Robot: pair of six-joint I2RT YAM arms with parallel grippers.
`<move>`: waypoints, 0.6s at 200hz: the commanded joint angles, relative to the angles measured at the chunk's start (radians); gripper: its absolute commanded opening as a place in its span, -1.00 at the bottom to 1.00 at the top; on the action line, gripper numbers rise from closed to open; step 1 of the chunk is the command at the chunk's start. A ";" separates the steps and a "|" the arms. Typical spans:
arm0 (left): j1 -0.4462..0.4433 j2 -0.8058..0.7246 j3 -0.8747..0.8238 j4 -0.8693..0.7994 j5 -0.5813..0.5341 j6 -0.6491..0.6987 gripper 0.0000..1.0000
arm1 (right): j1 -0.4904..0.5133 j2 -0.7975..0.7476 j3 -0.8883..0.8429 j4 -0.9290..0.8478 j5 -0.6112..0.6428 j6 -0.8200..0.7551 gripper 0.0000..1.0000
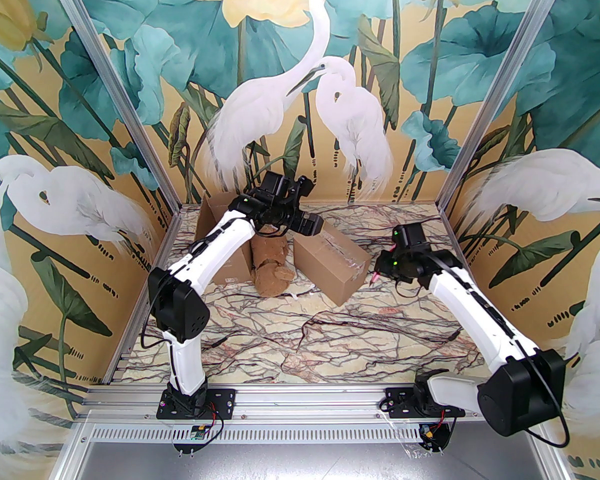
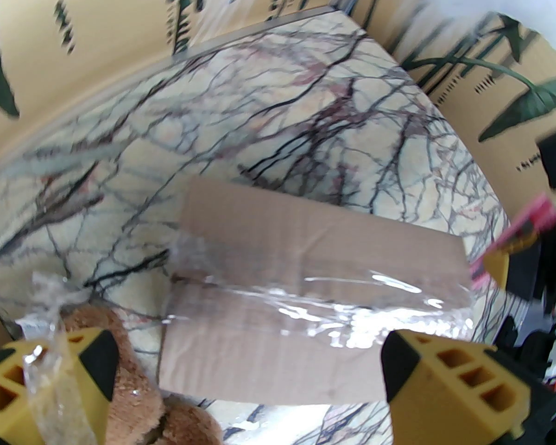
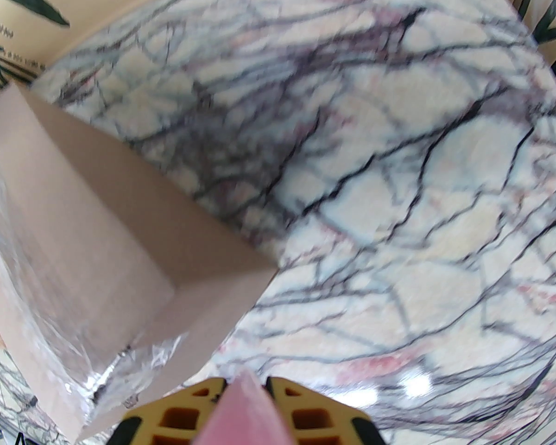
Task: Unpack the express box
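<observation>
The express box (image 1: 331, 264) is a brown carton with clear tape along its top seam, lying mid-table; it is also in the left wrist view (image 2: 315, 267) and the right wrist view (image 3: 88, 230). My left gripper (image 1: 311, 225) hovers above the box's back-left end with its jaws wide open (image 2: 248, 364). A strip of loose clear tape (image 2: 51, 341) clings to its left finger. My right gripper (image 1: 380, 269) is just right of the box, shut on a pink cutter (image 3: 243, 410), whose tip points down beside the box's right corner.
A brown plush bear (image 1: 271, 269) lies just left of the box, below the left gripper (image 2: 134, 397). A second cardboard box (image 1: 215, 248) stands at the back left, partly hidden by the left arm. Marble tabletop (image 1: 330, 333) stretches in front; patterned walls enclose three sides.
</observation>
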 commanded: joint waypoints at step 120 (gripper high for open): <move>0.036 -0.275 -0.466 0.193 -0.041 -0.127 0.99 | -0.003 0.190 0.164 0.108 0.021 -0.047 -1.00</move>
